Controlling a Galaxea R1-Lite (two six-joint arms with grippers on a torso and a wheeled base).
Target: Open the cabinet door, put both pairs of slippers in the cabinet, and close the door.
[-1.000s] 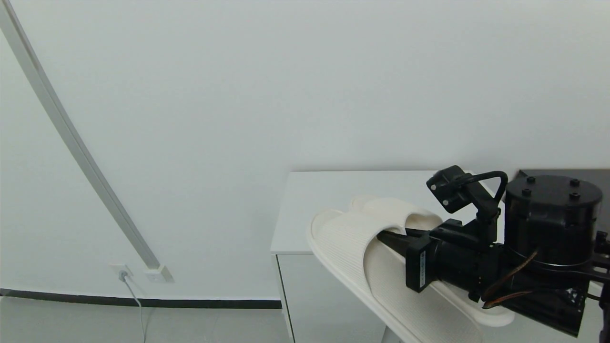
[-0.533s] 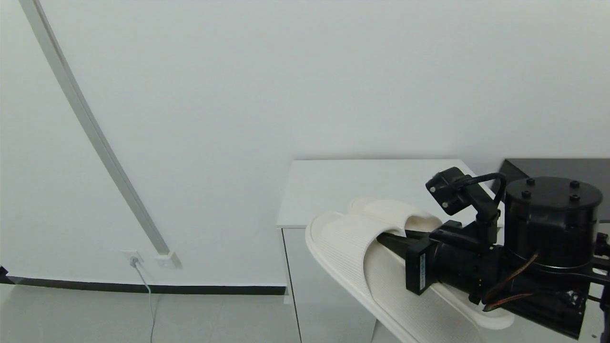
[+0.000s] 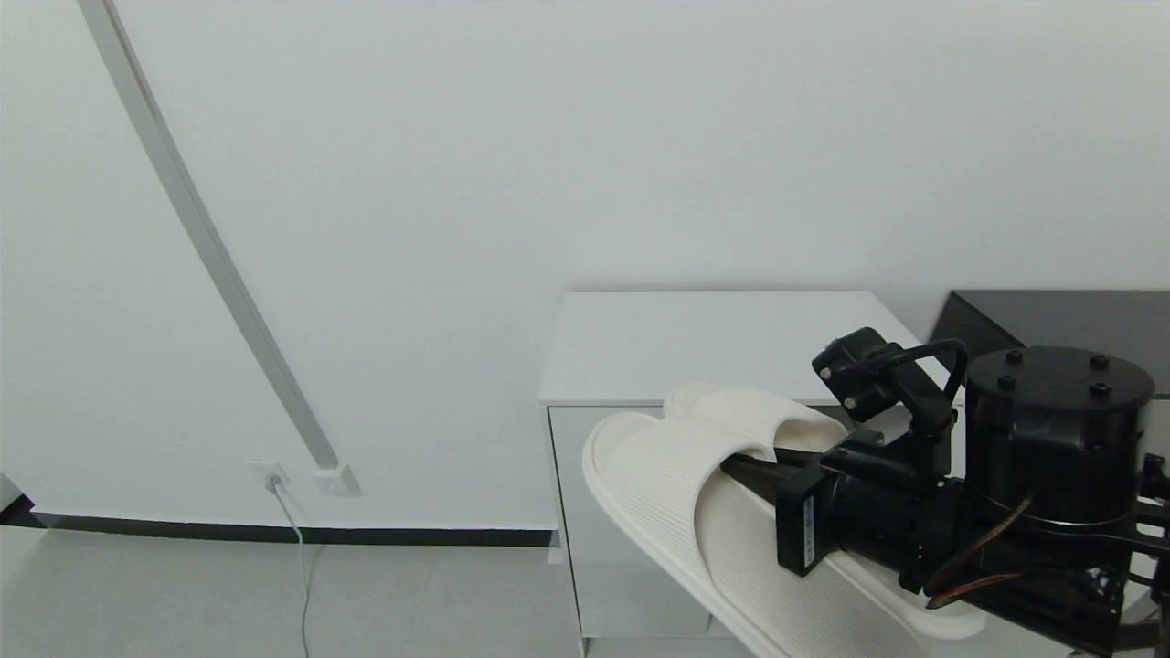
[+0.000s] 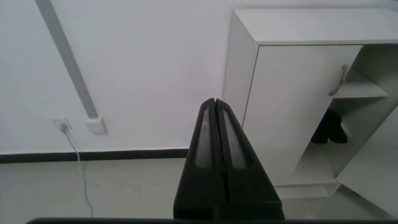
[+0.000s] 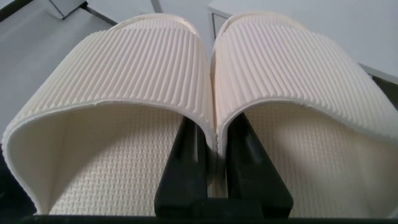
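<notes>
A pair of cream ribbed slippers (image 3: 676,475) hangs in front of the white cabinet (image 3: 722,343), and my right gripper (image 3: 751,464) is shut on it. In the right wrist view one finger sits inside each slipper (image 5: 143,81), and the right gripper (image 5: 211,134) pinches their inner walls together. My left gripper (image 4: 216,124) is shut on nothing and stands off from the cabinet (image 4: 298,106). The cabinet's left door with its handle (image 4: 339,79) is closed. Beside that door the cabinet stands open, showing a shelf (image 4: 367,90) with dark shoes (image 4: 329,127) below it.
A grey strip (image 3: 210,247) runs slantwise down the wall to a socket with a cable (image 3: 271,477). A black surface (image 3: 1051,315) adjoins the cabinet on its right. Bare floor (image 3: 274,594) lies left of the cabinet.
The whole head picture has shifted, so the camera moved: the cabinet top sits higher and more of its front and the floor shows. The right gripper keeps its hold on the slippers.
</notes>
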